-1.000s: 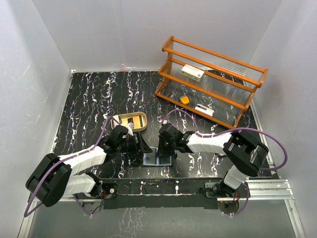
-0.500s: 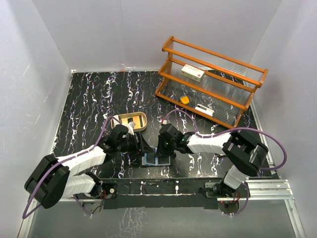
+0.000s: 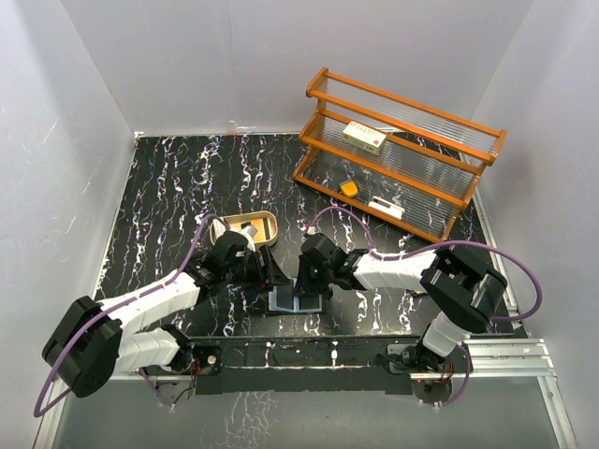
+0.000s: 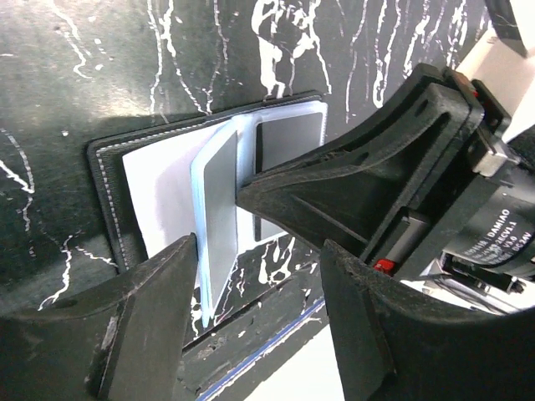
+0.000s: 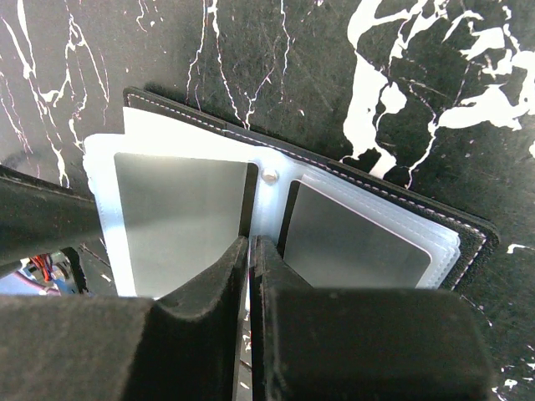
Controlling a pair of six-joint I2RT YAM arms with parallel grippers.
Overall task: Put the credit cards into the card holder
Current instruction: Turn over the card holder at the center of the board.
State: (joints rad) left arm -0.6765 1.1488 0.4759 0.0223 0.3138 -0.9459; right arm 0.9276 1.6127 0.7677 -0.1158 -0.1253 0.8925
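The card holder (image 3: 299, 301) lies open near the tray (image 3: 274, 231), long axis crosswise (spine pointing away). Left pincer (image 3: 269, 276) part open, right pincer (image 5: 251, 246) shut; the left arm (image 3: 154, 297) has hardly moved.

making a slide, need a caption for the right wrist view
Closed right gripper over the open card holder, grey cards sleeved on both sides

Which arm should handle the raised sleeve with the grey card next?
Left gripper: its open jaws flank the grey card in the black bifold card holder. The right gripper, jaws shut, pins the spine.
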